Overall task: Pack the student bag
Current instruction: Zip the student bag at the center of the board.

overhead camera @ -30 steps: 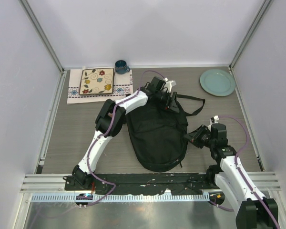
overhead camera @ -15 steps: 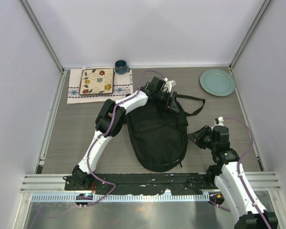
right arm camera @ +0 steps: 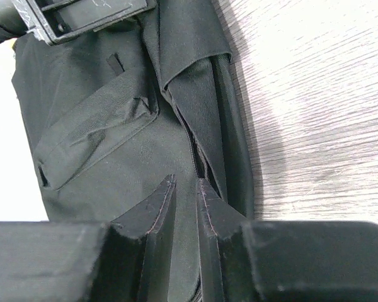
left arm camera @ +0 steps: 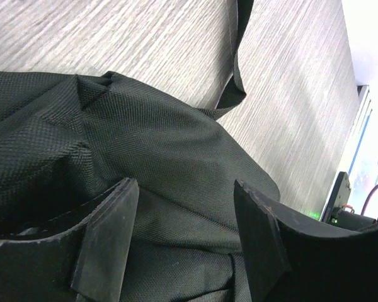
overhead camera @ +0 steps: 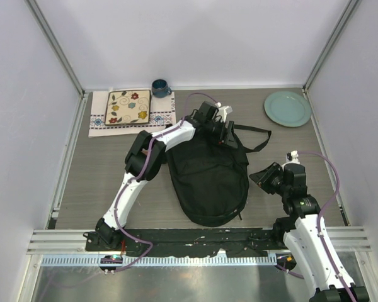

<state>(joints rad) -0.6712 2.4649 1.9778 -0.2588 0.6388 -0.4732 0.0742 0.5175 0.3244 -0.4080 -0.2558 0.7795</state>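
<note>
At the far left of the table [overhead camera: 94, 176] we see an embroidered cloth [overhead camera: 164, 117] with a square flowered plate [overhead camera: 128, 107] lying on it, and a dark blue mug [overhead camera: 160, 87] just behind the cloth's right corner. From the near edge the left arm [overhead camera: 135, 182] reaches up and across to the far end of the student bag [overhead camera: 205, 179]. The left gripper [overhead camera: 227, 134] sits over the bag's straight end, its fingers [left arm camera: 107, 239] spread wide, with rumpled black cloth showing between and below them. We see no pinch on the fabric.

The bag lies flat in the middle of the table, its rounded end toward the arm bases, and one strap [overhead camera: 255, 131] loops out to the right on the bare wood.

Just right of the bag hangs the right gripper [overhead camera: 258, 178], pointed at the bag's side edge. Its fingers [right arm camera: 152, 211] stand only narrowly apart — a slim slit, nothing in it — above a fold at the bag's side seam. A pale green plate [overhead camera: 287, 108] rests in the far right corner, well apart from the bag.
</note>
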